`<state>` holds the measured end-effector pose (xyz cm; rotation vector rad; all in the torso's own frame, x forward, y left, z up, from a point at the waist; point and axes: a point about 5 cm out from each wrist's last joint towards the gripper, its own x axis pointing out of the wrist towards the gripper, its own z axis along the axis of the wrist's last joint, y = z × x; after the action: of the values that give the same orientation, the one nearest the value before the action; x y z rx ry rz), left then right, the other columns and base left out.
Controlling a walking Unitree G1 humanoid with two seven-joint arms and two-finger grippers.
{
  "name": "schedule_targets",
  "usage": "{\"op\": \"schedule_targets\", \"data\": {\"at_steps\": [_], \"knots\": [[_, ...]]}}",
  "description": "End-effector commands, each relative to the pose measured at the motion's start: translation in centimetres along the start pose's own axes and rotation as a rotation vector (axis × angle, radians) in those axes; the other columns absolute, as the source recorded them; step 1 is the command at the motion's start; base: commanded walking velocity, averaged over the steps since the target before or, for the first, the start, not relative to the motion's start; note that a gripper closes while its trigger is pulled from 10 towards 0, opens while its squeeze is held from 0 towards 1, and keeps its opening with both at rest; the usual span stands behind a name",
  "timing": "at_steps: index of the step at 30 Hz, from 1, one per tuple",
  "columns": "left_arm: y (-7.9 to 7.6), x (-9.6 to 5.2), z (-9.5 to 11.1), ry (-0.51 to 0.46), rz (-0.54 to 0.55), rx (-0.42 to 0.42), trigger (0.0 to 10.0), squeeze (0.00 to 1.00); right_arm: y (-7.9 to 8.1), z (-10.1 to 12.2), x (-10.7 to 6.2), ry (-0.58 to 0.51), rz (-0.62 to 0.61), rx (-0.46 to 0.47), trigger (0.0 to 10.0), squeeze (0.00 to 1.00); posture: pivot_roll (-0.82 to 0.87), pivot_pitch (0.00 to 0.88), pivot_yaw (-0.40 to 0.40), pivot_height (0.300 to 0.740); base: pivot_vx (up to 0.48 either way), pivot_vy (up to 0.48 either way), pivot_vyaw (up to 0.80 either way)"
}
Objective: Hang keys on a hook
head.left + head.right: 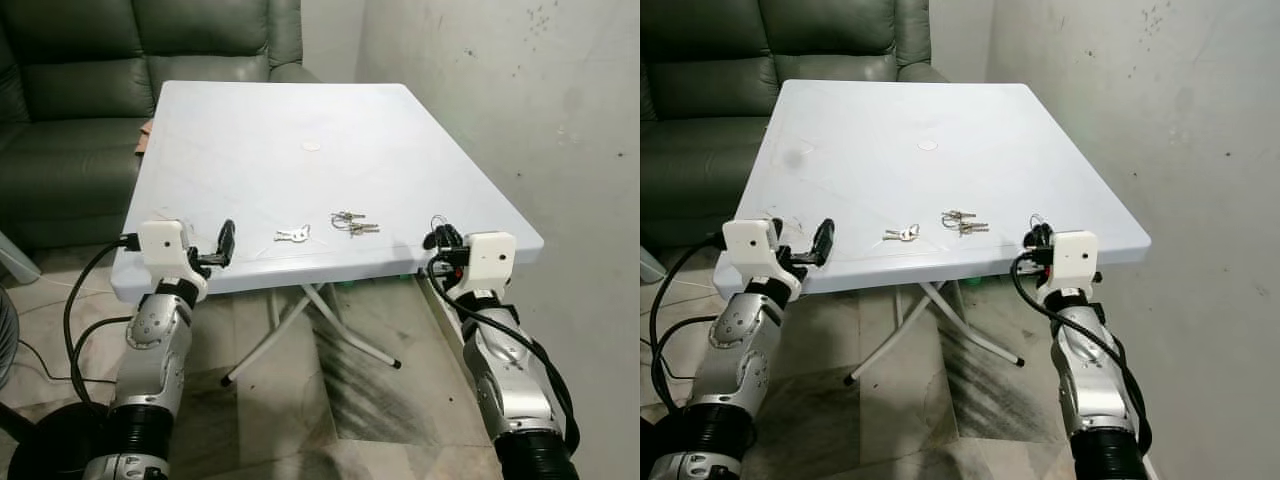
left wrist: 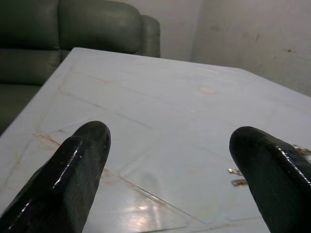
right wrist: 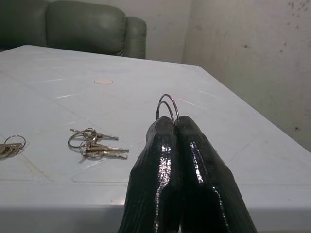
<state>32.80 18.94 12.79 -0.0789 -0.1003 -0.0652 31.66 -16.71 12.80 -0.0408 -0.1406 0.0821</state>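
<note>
Right wrist view: my right gripper (image 3: 174,127) is pinching its two black fingers together, and thin wire key rings (image 3: 167,106) are poking out just above the tips. Whether keys are hanging from those rings, I cannot tell. I am holding that gripper at the near right corner of the pale blue square plastic folding table (image 1: 250,120), probably so the load stays over the surface.

My left gripper (image 1: 222,244) is hovering at the near left edge with its fingers spread wide and nothing between them, angled inward toward the loose keys.

Two sets are lying on the tabletop near the front edge: a small bunch of silver keys (image 1: 292,235) closer to my left side, and a tangled bunch of keys on rings (image 1: 350,222) nearer my right gripper. They are apart from each other.

No containers are standing on the table, and I am making out no hook on the stained grey wall (image 1: 560,110) at my right.

A dark green leather sofa (image 1: 90,90) is sitting behind the table.
</note>
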Motion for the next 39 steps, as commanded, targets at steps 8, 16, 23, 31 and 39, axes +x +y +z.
{"op": "schedule_targets", "data": {"at_steps": [8,16,23,31,39], "knots": [[0.24,-0.23,0.17,-0.014,0.023,-0.018,10.0,0.00,0.06,-0.05,-0.19,0.006,-0.011,-0.003,10.0,0.00,0.02,0.000,-0.015,0.740,0.000,-0.300,-0.71],[0.41,-0.15,0.15,-0.001,0.032,-0.002,10.0,0.00,-0.12,-0.08,-0.20,0.010,-0.016,-0.005,10.0,0.00,0.03,0.000,-0.015,0.740,0.000,0.000,-0.71],[0.33,-0.14,0.10,0.007,0.037,-0.010,10.0,0.00,-0.08,-0.11,-0.21,0.010,-0.014,-0.005,10.0,0.00,0.03,0.000,-0.016,0.740,0.000,0.000,-0.71],[0.14,-0.11,-0.04,0.020,0.028,-0.015,10.0,0.00,-0.26,-0.04,-0.21,0.010,-0.019,-0.009,10.0,0.00,0.02,0.000,-0.019,0.740,0.000,0.000,-0.71],[-0.30,0.08,0.06,0.018,0.007,-0.032,10.0,0.00,-0.25,-0.02,-0.31,0.010,-0.018,-0.012,10.0,0.00,0.02,0.000,-0.019,0.740,0.000,0.169,-0.71]]}}
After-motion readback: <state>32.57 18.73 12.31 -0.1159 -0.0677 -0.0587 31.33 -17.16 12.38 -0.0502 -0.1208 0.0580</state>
